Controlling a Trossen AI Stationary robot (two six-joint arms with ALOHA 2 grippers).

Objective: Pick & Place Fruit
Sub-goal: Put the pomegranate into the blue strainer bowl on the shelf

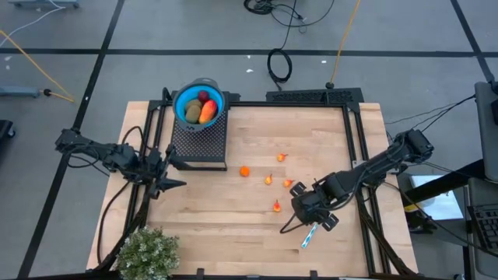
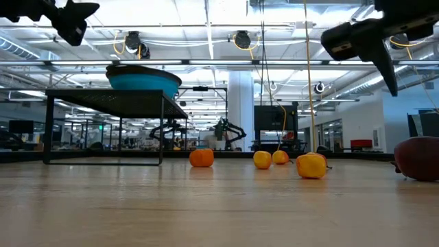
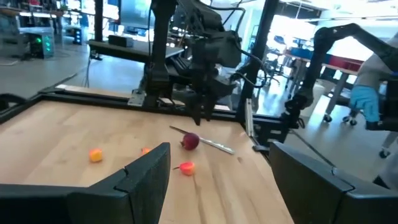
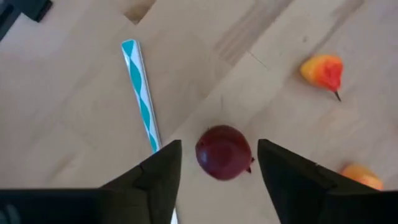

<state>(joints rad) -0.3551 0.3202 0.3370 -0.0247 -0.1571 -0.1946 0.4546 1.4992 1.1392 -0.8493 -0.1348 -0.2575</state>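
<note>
From above, my right gripper (image 1: 310, 208) hangs over the table's right side, my left gripper (image 1: 167, 185) waits beside the bowl (image 1: 198, 103), while my right wrist shows fingers (image 4: 158, 171) apart around a dark red fruit (image 4: 223, 152) beside the pen (image 4: 140, 92).

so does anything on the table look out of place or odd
One thing: a blue-and-white striped pen lies among the fruit, right beside the dark red ball under the open right tool. It is not a fruit. The small orange pieces are loosely scattered; nothing looks damaged.
</note>
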